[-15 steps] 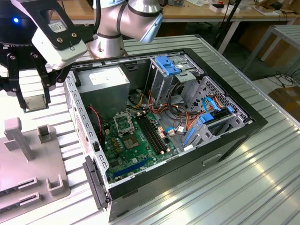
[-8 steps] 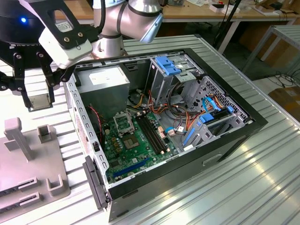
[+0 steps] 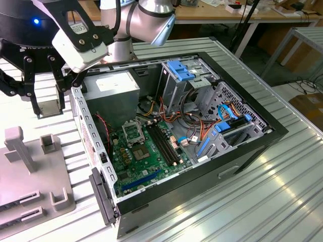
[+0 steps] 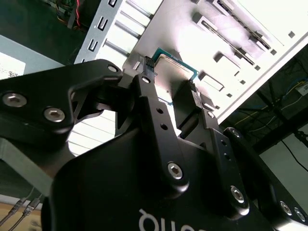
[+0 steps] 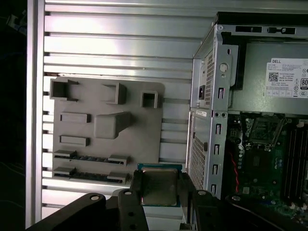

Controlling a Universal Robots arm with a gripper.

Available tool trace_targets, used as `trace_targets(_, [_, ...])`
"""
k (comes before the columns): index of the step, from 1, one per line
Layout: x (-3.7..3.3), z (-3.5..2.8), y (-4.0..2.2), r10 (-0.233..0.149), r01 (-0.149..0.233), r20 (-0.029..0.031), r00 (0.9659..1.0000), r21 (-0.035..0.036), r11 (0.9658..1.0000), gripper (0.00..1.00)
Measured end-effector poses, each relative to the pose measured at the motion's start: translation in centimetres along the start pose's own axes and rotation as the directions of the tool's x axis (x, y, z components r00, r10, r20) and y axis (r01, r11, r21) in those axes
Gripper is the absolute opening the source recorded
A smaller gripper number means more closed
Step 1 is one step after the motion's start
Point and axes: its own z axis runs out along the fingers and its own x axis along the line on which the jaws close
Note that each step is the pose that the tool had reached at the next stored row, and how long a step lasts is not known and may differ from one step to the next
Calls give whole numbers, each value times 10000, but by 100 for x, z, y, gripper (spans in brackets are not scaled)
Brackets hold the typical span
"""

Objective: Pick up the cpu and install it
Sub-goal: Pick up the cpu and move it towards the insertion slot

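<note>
The cpu (image 5: 159, 186), a flat silver-grey square with green edging, is gripped between the fingers (image 5: 135, 187).

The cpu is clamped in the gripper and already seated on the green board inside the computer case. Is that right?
No. The cpu is clamped in the gripper, but outside the computer case, over the slatted table near the grey tray; the first wrist view shows this.

This is a robotics lab or workshop. An opened desktop computer case (image 3: 202, 181) lies on a ribbed aluminium worktop (image 3: 242, 201) beside a grey moulded parts fixture (image 3: 30, 181), with a robot arm (image 3: 146, 20) above them. Behind stand wooden benches (image 3: 217, 15) carrying small items, and loose cables (image 3: 303, 83) lie on the floor.
</note>
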Motion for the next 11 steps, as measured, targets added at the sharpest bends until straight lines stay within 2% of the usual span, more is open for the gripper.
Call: trace_targets(11, [-104, -6, -6, 0, 0, 0, 10000, 0, 10000, 41])
